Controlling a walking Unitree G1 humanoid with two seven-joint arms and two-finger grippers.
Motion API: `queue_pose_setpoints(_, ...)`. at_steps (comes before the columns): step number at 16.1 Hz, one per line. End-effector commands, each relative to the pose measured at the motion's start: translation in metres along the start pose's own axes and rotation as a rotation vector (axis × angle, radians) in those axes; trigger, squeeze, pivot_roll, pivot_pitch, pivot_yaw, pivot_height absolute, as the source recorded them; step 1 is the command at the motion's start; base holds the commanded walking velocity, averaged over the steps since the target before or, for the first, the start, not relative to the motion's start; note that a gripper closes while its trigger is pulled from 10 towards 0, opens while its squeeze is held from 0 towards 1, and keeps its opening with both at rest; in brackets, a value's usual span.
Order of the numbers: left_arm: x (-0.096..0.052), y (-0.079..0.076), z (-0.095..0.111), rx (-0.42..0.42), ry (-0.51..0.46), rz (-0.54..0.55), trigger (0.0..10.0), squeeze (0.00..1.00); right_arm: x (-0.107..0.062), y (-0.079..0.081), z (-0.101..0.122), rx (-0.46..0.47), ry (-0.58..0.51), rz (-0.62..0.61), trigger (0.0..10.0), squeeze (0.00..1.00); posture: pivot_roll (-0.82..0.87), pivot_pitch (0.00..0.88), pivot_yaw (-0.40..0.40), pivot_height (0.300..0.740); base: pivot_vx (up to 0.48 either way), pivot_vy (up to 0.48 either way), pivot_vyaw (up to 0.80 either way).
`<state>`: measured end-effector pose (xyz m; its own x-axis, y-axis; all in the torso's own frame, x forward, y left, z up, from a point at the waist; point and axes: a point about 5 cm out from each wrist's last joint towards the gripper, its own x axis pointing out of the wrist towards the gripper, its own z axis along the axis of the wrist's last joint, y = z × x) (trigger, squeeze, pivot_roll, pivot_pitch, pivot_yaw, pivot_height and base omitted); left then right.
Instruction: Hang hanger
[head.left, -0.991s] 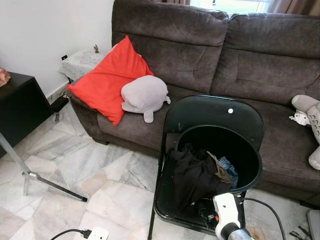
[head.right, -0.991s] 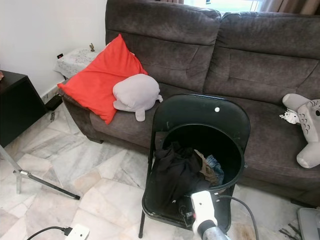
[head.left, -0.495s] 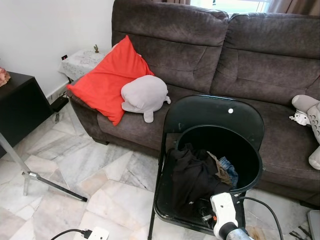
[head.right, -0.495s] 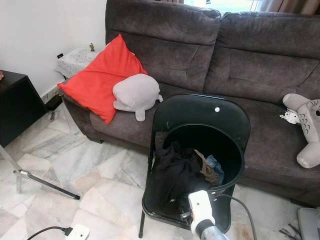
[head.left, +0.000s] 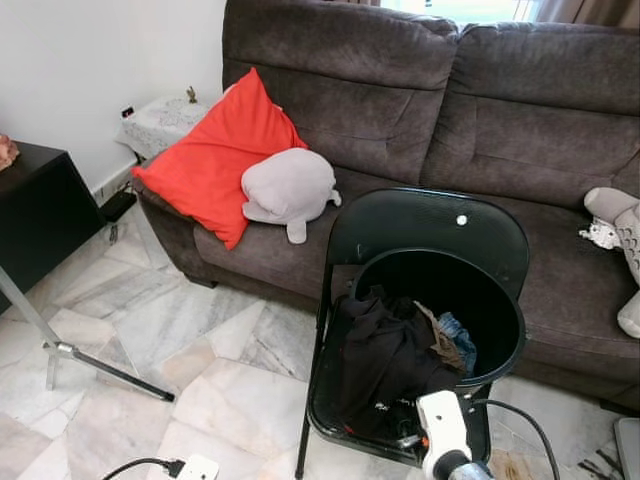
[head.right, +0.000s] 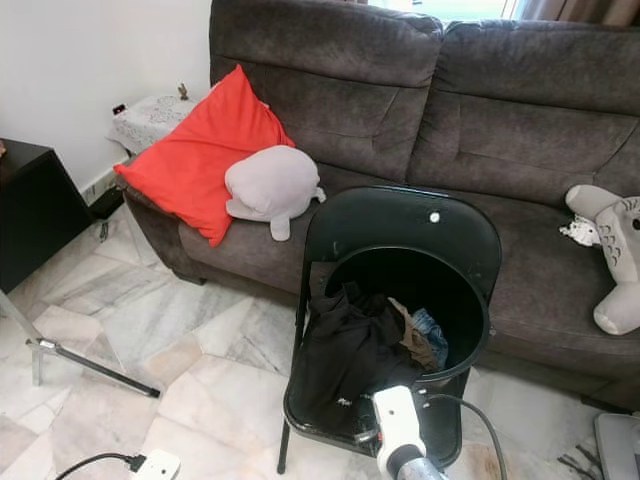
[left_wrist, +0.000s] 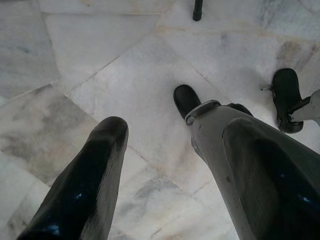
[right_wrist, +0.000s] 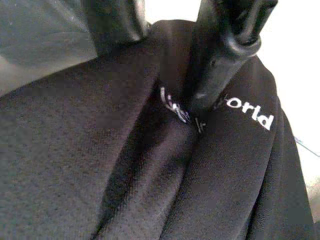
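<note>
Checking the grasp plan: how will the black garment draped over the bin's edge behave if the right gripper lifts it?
The black garment folds and drapes over the bin, so probably floppy, sagging when lifted. The right gripper presses folds; it may bunch.

White, rounded wrist housing (head.left: 443, 428) with a small red mark on its side, black cable (head.left: 520, 415) looping off behind, silver forearm below. Glossy black gripper fingers (left_wrist: 85, 180), long and blunt-tipped. Grey metal leg (left_wrist: 215, 145) ending in a black foot (left_wrist: 186, 99).

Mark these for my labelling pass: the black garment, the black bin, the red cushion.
black garment (head.left: 385, 360), left eye view, middle of the draped cloth.
black bin (head.left: 508, 305), left eye view, right rim.
red cushion (head.left: 215, 160), left eye view, centre face.
</note>
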<state>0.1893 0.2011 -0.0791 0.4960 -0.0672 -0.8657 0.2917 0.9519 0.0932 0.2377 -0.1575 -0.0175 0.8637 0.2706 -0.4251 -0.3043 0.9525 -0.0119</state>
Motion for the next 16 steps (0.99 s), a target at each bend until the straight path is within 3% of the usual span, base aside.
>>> queue_pose_setpoints(1, -0.001, 0.001, -0.006, 0.008, 0.032, 0.001, 10.0, 0.00, 0.000, 0.001, 0.000, 0.002, -0.003, 0.003, 0.0, 0.00, -0.07, 0.063, 0.040, 0.740, 0.000, 0.000, 0.00)
queue_pose_setpoints(6, -0.001, 0.001, -0.006, 0.010, 0.032, 0.003, 10.0, 0.00, 0.000, -0.001, 0.008, -0.002, -0.040, -0.014, 0.0, 0.00, -0.07, 0.061, 0.039, 0.740, 0.000, 0.000, 0.00)
queue_pose_setpoints(8, -0.001, 0.001, -0.006, 0.011, 0.033, 0.002, 10.0, 0.00, -0.005, -0.003, 0.016, 0.008, -0.071, -0.072, 0.0, 0.00, -0.08, 0.060, 0.036, 0.740, 0.000, 0.000, 0.00)
queue_pose_setpoints(12, -0.001, 0.000, -0.006, 0.019, 0.035, -0.005, 10.0, 0.00, -0.042, 0.004, 0.039, 0.045, -0.171, -0.208, 0.0, 0.00, -0.10, 0.060, 0.034, 0.740, 0.000, 0.000, 0.00)
queue_pose_setpoints(16, 0.000, 0.000, -0.005, 0.025, 0.035, -0.009, 10.0, 0.00, -0.082, 0.008, 0.057, 0.064, -0.175, -0.278, 0.0, 0.00, -0.12, 0.057, 0.027, 0.740, 0.000, 0.000, 0.00)
